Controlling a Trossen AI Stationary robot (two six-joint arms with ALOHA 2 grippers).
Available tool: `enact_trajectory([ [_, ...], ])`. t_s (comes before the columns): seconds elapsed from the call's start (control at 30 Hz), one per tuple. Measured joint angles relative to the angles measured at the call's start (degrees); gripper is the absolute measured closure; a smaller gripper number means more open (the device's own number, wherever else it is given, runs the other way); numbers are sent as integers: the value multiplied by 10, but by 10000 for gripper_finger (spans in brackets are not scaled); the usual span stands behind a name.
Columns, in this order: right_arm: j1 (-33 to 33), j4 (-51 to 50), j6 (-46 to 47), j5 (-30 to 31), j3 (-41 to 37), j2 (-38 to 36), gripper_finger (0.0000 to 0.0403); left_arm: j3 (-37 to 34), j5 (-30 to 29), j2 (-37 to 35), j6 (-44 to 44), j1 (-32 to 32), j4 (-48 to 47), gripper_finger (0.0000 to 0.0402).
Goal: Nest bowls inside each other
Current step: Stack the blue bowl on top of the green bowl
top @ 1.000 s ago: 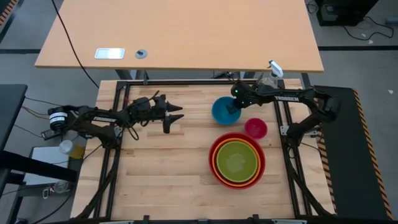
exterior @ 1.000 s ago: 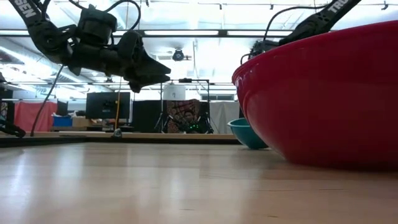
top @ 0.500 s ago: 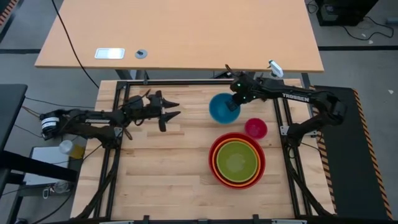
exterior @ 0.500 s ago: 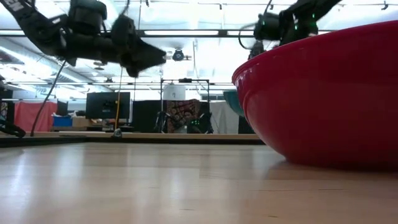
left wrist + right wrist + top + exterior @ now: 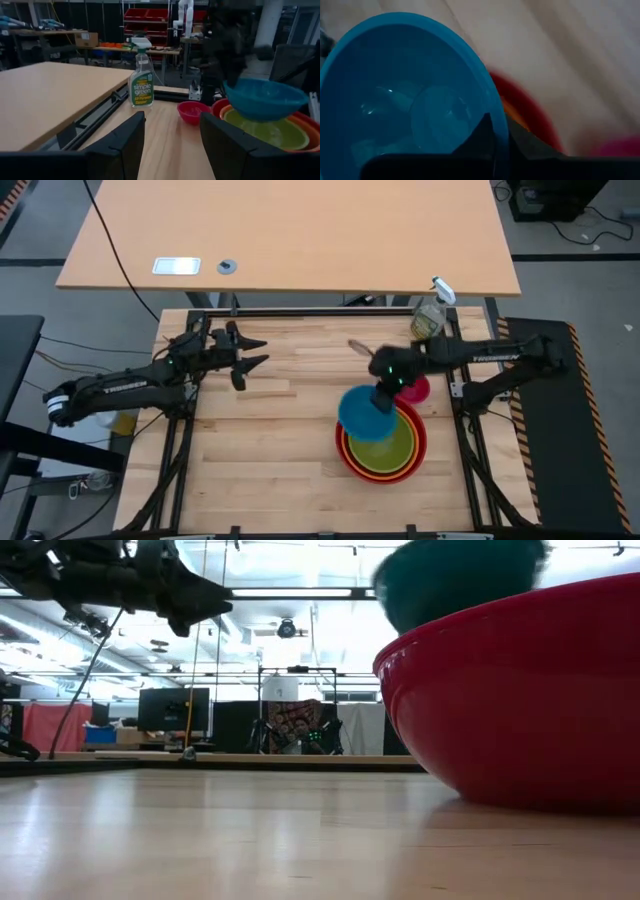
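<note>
A red bowl point(image 5: 343, 450) stands on the table with an orange bowl point(image 5: 352, 452) and a lime green bowl point(image 5: 390, 445) nested in it. The blue bowl point(image 5: 362, 412) hangs over the stack's left part, with my right gripper point(image 5: 383, 398) shut on it. The small pink bowl point(image 5: 192, 111) rests on its base just beyond the stack. My left gripper point(image 5: 247, 360) hovers open over the table's far left, fingers level and with nothing between them. My right gripper pinches the blue bowl's rim point(image 5: 503, 131), one finger point(image 5: 481, 134) inside the bowl and the other outside its wall. The fingers slant down from above. The bowl is lifted clear, mouth up and a little tilted, over the nested stack.
A clear spray bottle point(image 5: 430, 318) stands at the far right corner of the table. A black frame rail point(image 5: 300, 312) runs along the far edge. Bare wood lies in the middle and near left of the table.
My right gripper has lifted the blue bowl off the table's far side and carried it up and toward the near edge, over the stack. My left gripper has risen and drawn back toward the table's left edge, still open.
</note>
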Motion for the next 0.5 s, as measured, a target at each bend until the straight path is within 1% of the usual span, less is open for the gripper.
enact_trajectory([
  [0.1, 54, -52, 75, 49, 0, -1, 374, 0, 8, -20, -37, 0, -22, 209],
  [0.2, 96, -96, 142, 97, 0, 0, 373, 0, 57, -29, -77, -1, -26, 209],
  [0.3, 129, -103, 198, 126, 0, 0, 373, 0, 92, -32, -96, -12, -26, 209],
  [0.4, 158, -100, 235, 136, 0, 17, 373, 0, 93, -32, -102, -29, -25, 209],
  [0.5, 179, -104, 261, 124, 0, 60, 373, 0, 90, -32, -103, -42, -24, 209],
])
